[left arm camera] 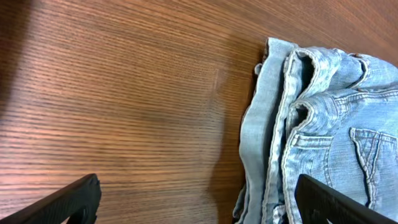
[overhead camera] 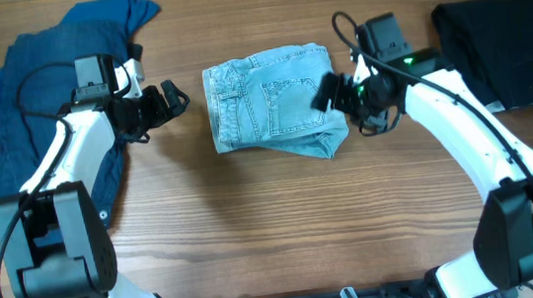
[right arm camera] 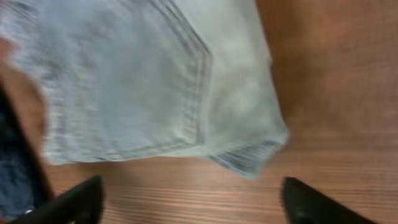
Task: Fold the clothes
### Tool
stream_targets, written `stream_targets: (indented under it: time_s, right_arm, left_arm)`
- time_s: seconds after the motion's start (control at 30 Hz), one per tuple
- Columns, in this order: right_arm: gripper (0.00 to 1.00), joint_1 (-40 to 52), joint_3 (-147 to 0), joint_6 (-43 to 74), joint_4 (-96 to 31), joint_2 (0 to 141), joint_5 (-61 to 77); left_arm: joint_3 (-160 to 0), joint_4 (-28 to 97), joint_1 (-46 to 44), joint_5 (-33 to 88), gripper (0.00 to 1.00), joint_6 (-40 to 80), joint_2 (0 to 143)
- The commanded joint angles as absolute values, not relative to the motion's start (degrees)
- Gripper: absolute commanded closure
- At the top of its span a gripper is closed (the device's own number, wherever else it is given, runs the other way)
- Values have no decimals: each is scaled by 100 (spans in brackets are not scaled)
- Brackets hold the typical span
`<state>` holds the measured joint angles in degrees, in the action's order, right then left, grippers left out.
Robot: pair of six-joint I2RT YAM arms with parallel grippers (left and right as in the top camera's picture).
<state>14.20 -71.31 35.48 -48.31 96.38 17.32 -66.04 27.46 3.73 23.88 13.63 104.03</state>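
Light blue denim shorts (overhead camera: 272,104) lie folded in the middle of the table, also seen in the left wrist view (left arm camera: 323,124) and the right wrist view (right arm camera: 143,81). My left gripper (overhead camera: 170,100) is open and empty, just left of the shorts' waistband edge; in its own view the jaws (left arm camera: 199,202) span bare wood and that edge. My right gripper (overhead camera: 325,93) is open and empty at the shorts' right edge; its jaws (right arm camera: 193,202) are over the denim beside a folded corner.
A dark blue garment (overhead camera: 31,84) lies crumpled at the far left under the left arm. A folded black garment (overhead camera: 508,39) sits at the far right back. The wooden table (overhead camera: 275,227) is bare in front of the shorts.
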Motion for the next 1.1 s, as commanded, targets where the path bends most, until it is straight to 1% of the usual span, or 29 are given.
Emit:
stream_targets:
  time_s: [0.0, 0.03, 0.1, 0.17, 0.23, 0.33, 0.43, 0.5, 0.67, 0.73, 0.8, 0.97, 1.07]
  right_arm:
    - [69, 1428, -6794, 3310, -4928, 9776, 1806]
    - [96, 1428, -6735, 3297, -5039, 9776, 1820]
    - [96, 1435, -6608, 3081, -5137, 9776, 1916]
    - [96, 1461, -6405, 2956, -4963, 9776, 1949]
    - [96, 1500, -6071, 2928, -4471, 9806, 1931]
    - [96, 1500, -5461, 2908, -3249, 9815, 1966]
    - [96, 1500, -5275, 3002, -2628, 9815, 1944]
    - [96, 1498, -5273, 3022, -2449, 9830, 1616]
    - [96, 1492, -5273, 3140, -1763, 10134, 176]
    - [96, 1492, -5273, 3146, -956, 10486, -576]
    - [96, 1492, -5273, 3146, -67, 10787, -989]
    - [96, 1490, -5282, 3148, 2060, 11306, -1319]
    - [94, 1413, -5317, 3168, 3135, 11380, -2093]
  left_arm:
    - [-6560, 2746, 392, 2401, 0, 1459, 10322]
    - [-6560, 2744, 392, 2401, 0, 1459, 10322]
    - [-6560, 2746, 392, 2399, 0, 1459, 10322]
    - [-6560, 2744, 392, 2399, 0, 1459, 10322]
    - [-6560, 2746, 392, 2399, 0, 1459, 10322]
    - [-6560, 2746, 392, 2399, 0, 1459, 10322]
    - [-6560, 2744, 392, 2399, 0, 1459, 10322]
    - [-6560, 2744, 392, 2399, 0, 1459, 10322]
    - [-6560, 2749, 392, 2401, 0, 1461, 10322]
    - [-6560, 2751, 392, 2401, 0, 1459, 10322]
    - [-6560, 2751, 392, 2401, 0, 1459, 10322]
    - [-6560, 2749, 386, 2401, 0, 1459, 10322]
    - [-6560, 2746, 316, 2401, 0, 1459, 10322]
